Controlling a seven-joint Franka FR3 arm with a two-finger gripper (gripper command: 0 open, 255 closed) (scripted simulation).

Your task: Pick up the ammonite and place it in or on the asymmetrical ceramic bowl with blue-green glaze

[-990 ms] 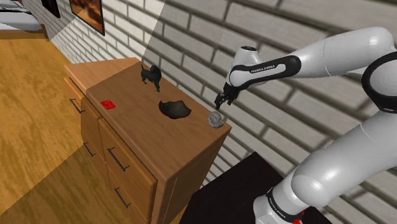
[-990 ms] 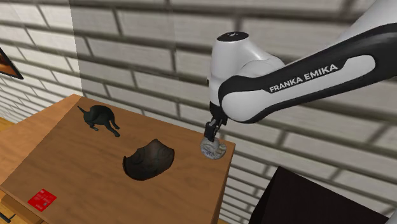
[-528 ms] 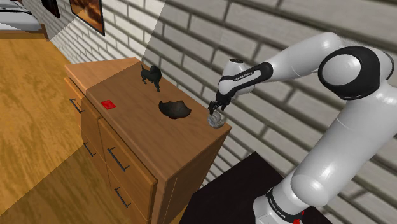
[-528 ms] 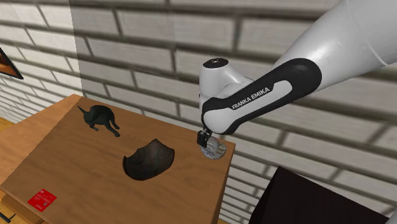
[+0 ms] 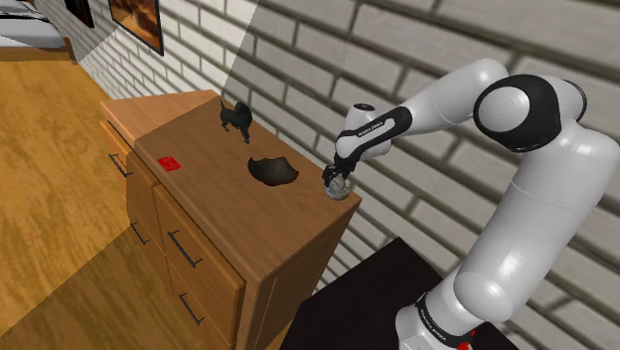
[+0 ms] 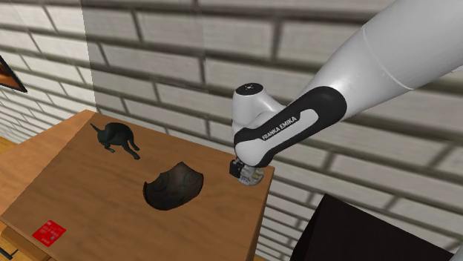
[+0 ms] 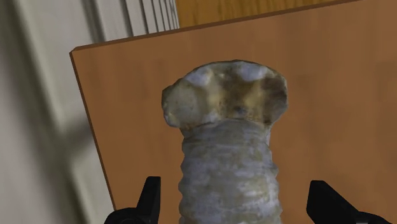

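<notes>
Hand (image 7: pixel 234 191) spread open, fingers (image 7: pixel 151 198) flanking the grey ammonite (image 7: pixel 226 105) without touching it, at the wooden dresser's (image 5: pixel 214 194) corner

In the shoulder view, the ammonite (image 5: pixel 340 189) sits on the counter's (image 5: pixel 214 159) right corner by the wall, the bowl (image 5: pixel 272 170) just left, the figurine (image 5: pixel 235 118) and card (image 5: pixel 168 163) farther left.

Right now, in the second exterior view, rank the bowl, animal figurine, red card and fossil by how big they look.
1. Bowl
2. Animal figurine
3. Red card and fossil: too close to rank. The gripper hides part of the fossil, and the card lies nearer the camera.
</notes>
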